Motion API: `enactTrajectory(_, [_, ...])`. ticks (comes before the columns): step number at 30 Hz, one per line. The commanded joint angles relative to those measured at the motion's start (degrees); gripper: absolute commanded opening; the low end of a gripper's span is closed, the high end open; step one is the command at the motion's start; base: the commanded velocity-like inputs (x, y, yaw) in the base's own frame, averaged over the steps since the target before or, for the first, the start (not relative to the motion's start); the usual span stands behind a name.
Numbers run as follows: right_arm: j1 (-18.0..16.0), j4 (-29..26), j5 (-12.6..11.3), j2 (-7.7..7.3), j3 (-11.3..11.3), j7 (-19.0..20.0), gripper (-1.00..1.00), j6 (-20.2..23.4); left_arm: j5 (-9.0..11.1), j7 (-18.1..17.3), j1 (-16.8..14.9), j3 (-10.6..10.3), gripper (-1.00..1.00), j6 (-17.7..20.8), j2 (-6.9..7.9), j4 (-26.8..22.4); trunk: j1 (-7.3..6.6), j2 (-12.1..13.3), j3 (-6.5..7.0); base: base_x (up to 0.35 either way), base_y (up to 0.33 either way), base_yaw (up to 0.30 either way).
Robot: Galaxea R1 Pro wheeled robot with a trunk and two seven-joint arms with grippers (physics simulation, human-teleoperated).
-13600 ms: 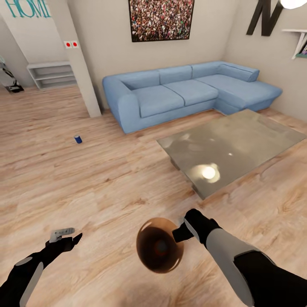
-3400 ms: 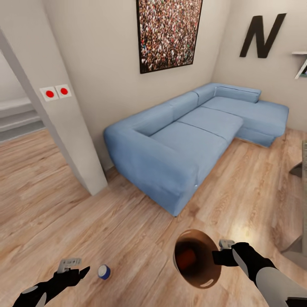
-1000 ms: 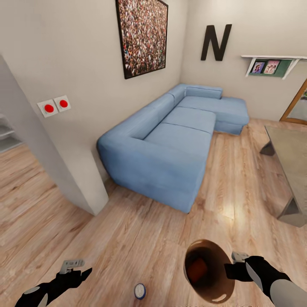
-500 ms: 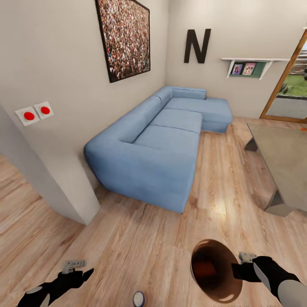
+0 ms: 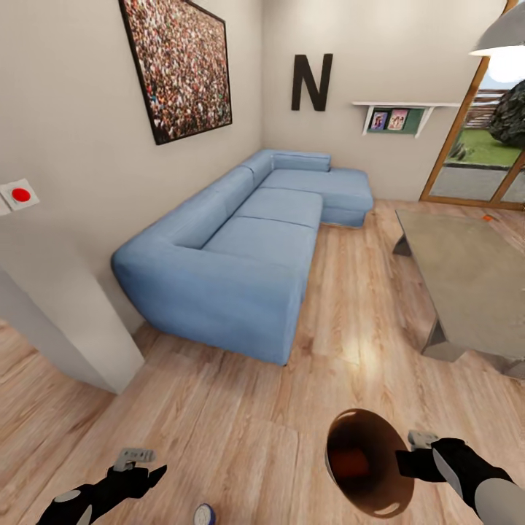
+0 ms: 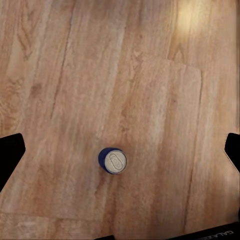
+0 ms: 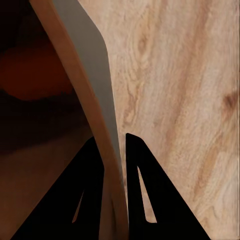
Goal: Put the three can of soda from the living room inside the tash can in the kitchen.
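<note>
A light wood-plank floor (image 5: 240, 430) is seen underfoot. A small blue drink can with a silver top (image 6: 112, 161) stands upright on it, below the left gripper (image 5: 135, 474) and between its fingers. Farther off, a long light-blue corner sofa (image 5: 240, 240) and a low grey glass-topped table (image 5: 467, 277) are set on the planks.

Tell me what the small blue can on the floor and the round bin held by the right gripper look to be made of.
Small blue can: likely aluminium, judging by its silvery top with a pull tab above a glossy blue wall.
Round tapered bin: brown, wood-toned inside with a soft sheen, probably varnished wood or plastic; the thin rim pinched by the right gripper suggests a light shell.
</note>
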Motion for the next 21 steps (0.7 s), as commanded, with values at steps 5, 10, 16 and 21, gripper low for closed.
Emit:
enactTrajectory(5, [-0.02, -0.05, -0.71, 0.02, -0.21, 0.37, -1.0, -0.05, -0.02, -0.04, 0.0, -0.07, 1.0, 0.03, 0.0, 0.01, 0.0, 0.0, 0.19, 0.0, -0.316, -0.006])
enactTrajectory(10, [-0.02, -0.07, -0.68, 0.06, -0.21, 0.5, -1.0, -0.1, 0.01, -0.05, 0.0, -0.04, 1.0, -0.04, 0.0, -0.16, 0.0, 0.0, 0.61, -0.002, -0.237, -0.001])
enactTrajectory(16, [-0.02, -0.06, -0.68, 0.07, -0.21, 0.5, -1.0, -0.04, 0.08, -0.32, 0.0, 0.0, 1.0, 0.27, 0.01, -0.21, 0.0, 0.0, 1.14, -0.181, 0.077, 0.0])
enactTrajectory(21, [-0.02, -0.06, -0.68, 0.17, -0.21, 0.43, -1.0, -0.03, 0.02, -0.42, 0.0, -0.05, 1.0, 0.68, 0.0, -0.17, 0.0, 0.0, 1.59, -0.111, 0.257, 0.0])
